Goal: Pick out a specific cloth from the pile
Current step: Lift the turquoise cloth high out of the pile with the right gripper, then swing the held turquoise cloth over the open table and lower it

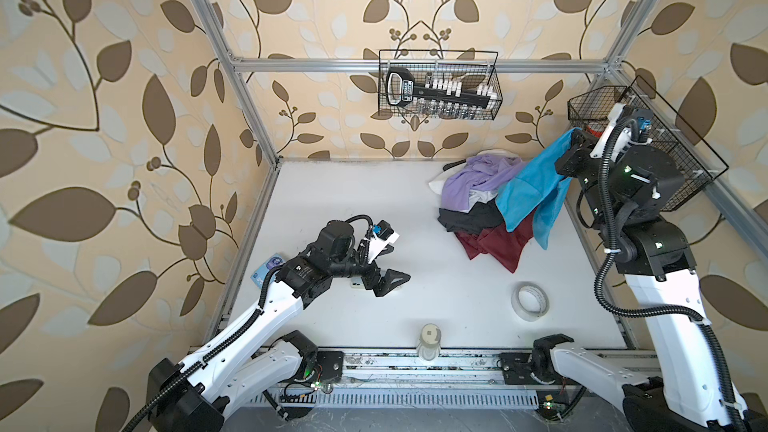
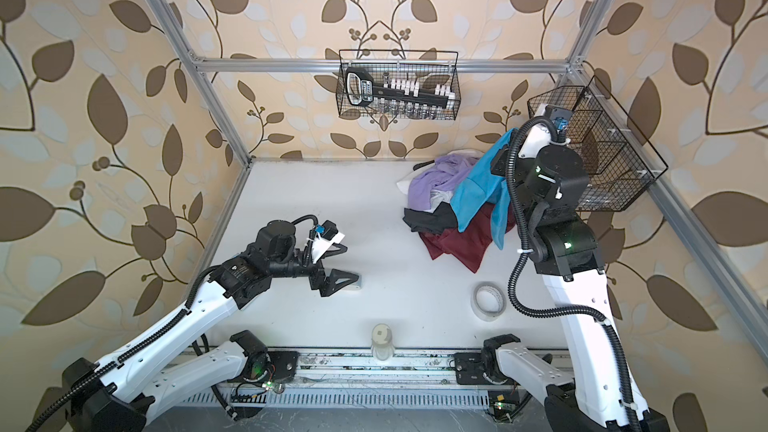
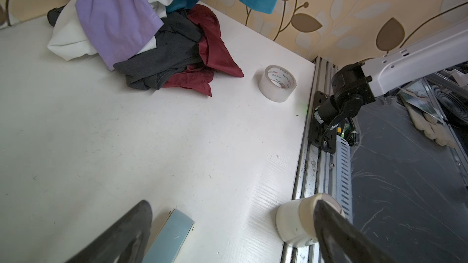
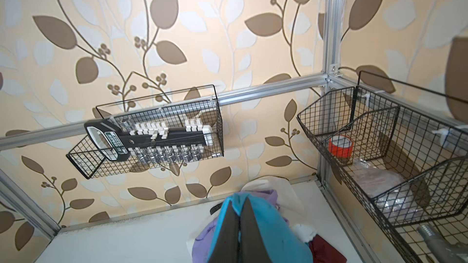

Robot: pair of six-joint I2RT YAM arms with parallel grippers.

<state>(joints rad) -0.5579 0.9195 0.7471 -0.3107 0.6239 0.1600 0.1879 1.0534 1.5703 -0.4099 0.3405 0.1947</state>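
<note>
The turquoise cloth [image 1: 525,195] [image 2: 473,193] hangs lifted from my right gripper [image 1: 575,140] [image 4: 239,206], which is shut on its upper edge, raised at the back right. Its lower part still drapes over the pile [image 1: 473,201] [image 3: 119,16] of lavender, white, dark grey and maroon garments at the table's back right. My left gripper [image 1: 395,263] [image 3: 233,206] is open and holds nothing. It hovers low over the table's left middle, far from the pile.
A pale blue stapler [image 3: 172,234] lies under my left gripper. A clear tape roll [image 1: 530,300] sits in front of the pile, and a white bottle [image 1: 430,342] stands at the front edge. Wire baskets hang on the back rail [image 1: 438,85] and the right rail [image 1: 665,151].
</note>
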